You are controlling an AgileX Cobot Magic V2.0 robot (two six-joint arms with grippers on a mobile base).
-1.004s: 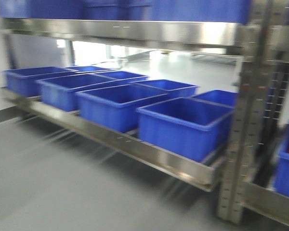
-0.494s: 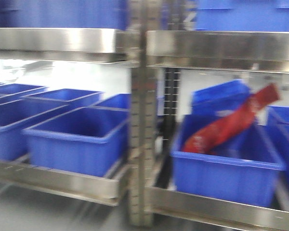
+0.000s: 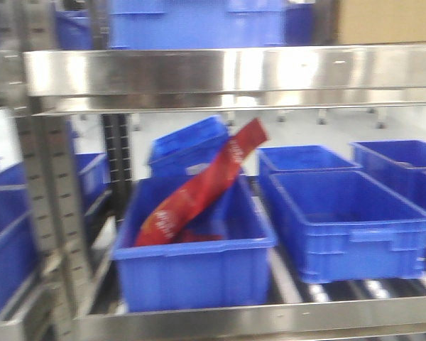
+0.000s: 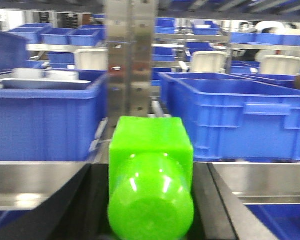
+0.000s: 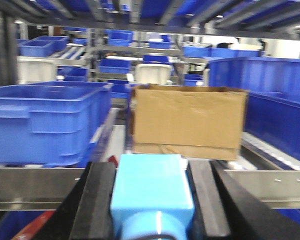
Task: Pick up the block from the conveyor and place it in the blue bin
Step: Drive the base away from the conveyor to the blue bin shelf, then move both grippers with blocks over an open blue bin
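Diagonally, a red packet (image 3: 199,190) leans inside the nearest blue bin (image 3: 192,275).

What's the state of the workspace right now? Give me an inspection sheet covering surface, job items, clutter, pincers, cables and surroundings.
Surface: steel shelf carrying blue bins.
Job's things: no block or conveyor seen.
Clutter: red packet leaning in the near bin; cardboard box on a shelf.
Pincers: left pincer empty; right pincer empty.
Cables: nothing seen.
Surroundings: racks of bins all round; front view blurred.
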